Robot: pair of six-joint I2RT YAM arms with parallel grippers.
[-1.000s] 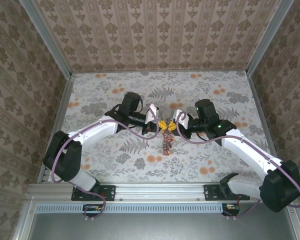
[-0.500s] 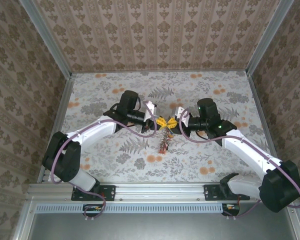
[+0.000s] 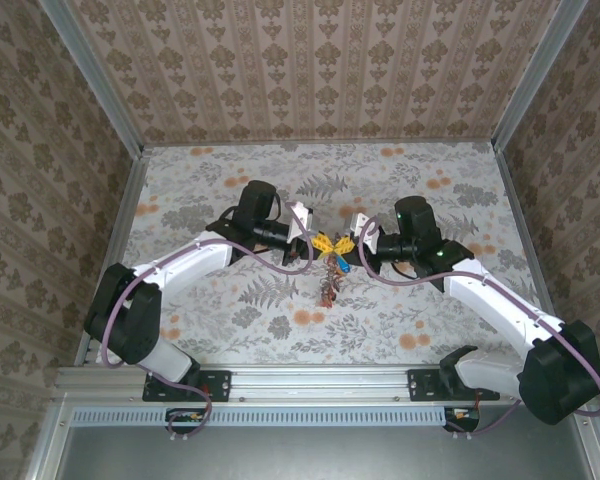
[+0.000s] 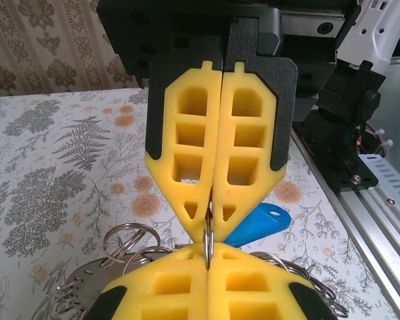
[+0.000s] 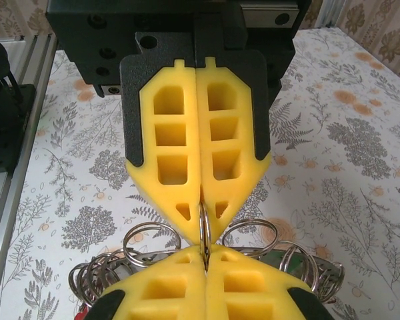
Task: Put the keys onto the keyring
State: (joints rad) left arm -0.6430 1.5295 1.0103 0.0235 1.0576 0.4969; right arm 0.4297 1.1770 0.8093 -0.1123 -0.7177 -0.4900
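- Change over the last second: my right pincer (image 5: 205, 257) has gone from slightly parted to clenched on the keyring (image 5: 203, 230). The thin wire now stands edge-on between its yellow pads.
- My left pincer (image 4: 207, 257) is as it was a second ago, clenched on the same wire from the opposite side of the keyring. The two sets of tips sit almost touching, with the wire running through both.
- From above, the bundle of key heads hangs below the keyring's pinched stretch and sits a little higher than before. I cannot tell whether its lowest part is clear of the table (image 3: 230, 190).
- Blue key (image 4: 257, 223): in the left wrist view it lies just to the right of the keyring, beyond my left tips. From above, a speck of blue now shows under the right tips that was not there a second ago. I cannot tell whether the key is already threaded onto the wire.
- Split rings (image 5: 147, 237) crowd both sides of the keyring, just past my right pads.
- Reading: the two-handed hold is now set, so the wire is steadied for working a key on. I judge the threading itself unfinished.
- Risk: wire this thin may twist or slip between the soft pads if either arm pulls.
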